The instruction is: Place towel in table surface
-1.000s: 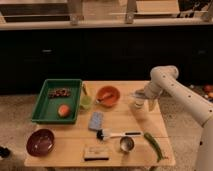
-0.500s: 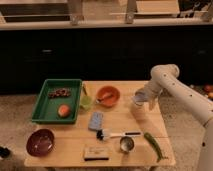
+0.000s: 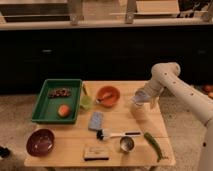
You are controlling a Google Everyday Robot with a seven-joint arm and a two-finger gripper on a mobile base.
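Note:
My gripper hangs from the white arm over the right rear part of the wooden table. It is open. I cannot tell whether anything at the fingers touches the table top.
A green tray holds an orange and a dark item at the left. An orange bowl, green cup, blue sponge-like pad, brush, metal cup, green pepper, maroon bowl and a flat block lie around.
The gripper has barely shifted, perhaps slightly right and down. Nothing else on the table has moved.

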